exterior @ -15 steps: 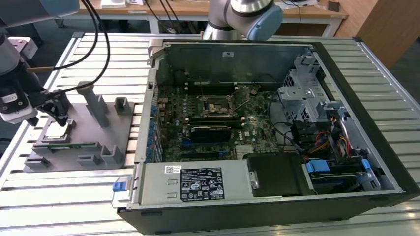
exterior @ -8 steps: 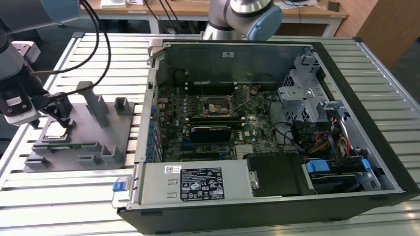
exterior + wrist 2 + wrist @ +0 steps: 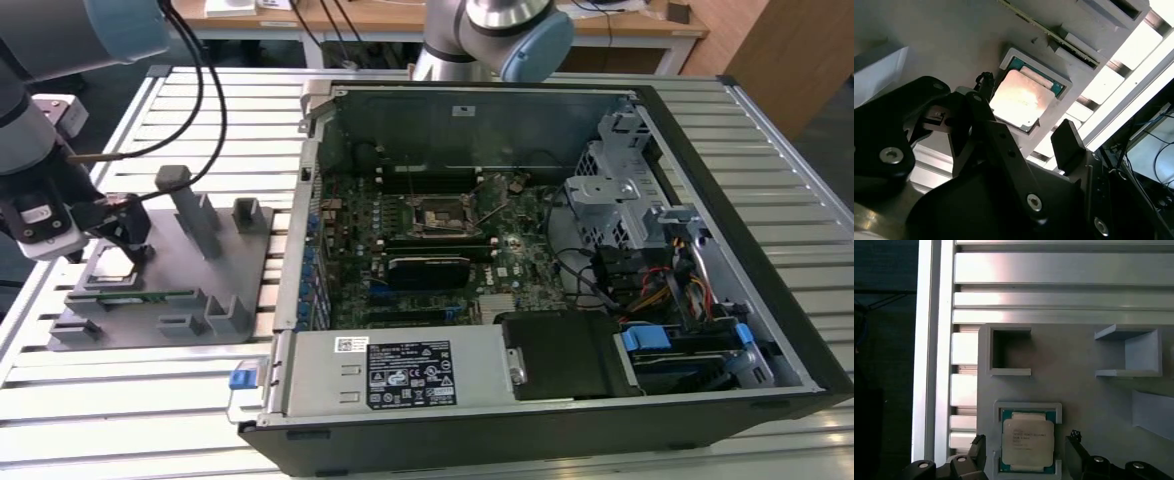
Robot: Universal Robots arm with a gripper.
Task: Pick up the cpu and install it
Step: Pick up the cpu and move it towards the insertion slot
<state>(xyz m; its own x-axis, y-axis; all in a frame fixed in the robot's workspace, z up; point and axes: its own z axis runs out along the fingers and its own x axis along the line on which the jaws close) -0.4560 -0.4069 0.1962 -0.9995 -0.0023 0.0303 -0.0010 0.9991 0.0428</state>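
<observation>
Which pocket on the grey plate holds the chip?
The low-rimmed pocket nearest the gripper holds the cpu; the deeper square pocket is empty.

hand point(image 3: 1026, 439), grey fixture point(image 3: 1079, 355), both cut off in first wrist view

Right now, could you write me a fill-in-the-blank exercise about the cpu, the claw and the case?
1. The cpu lies in a recess of the ____ fixture.
2. The claw is ____ and straddles the cpu.
3. In the exterior view, the fixture stands on the ____ side of the case.
Missing words: grey; open; left.
</observation>
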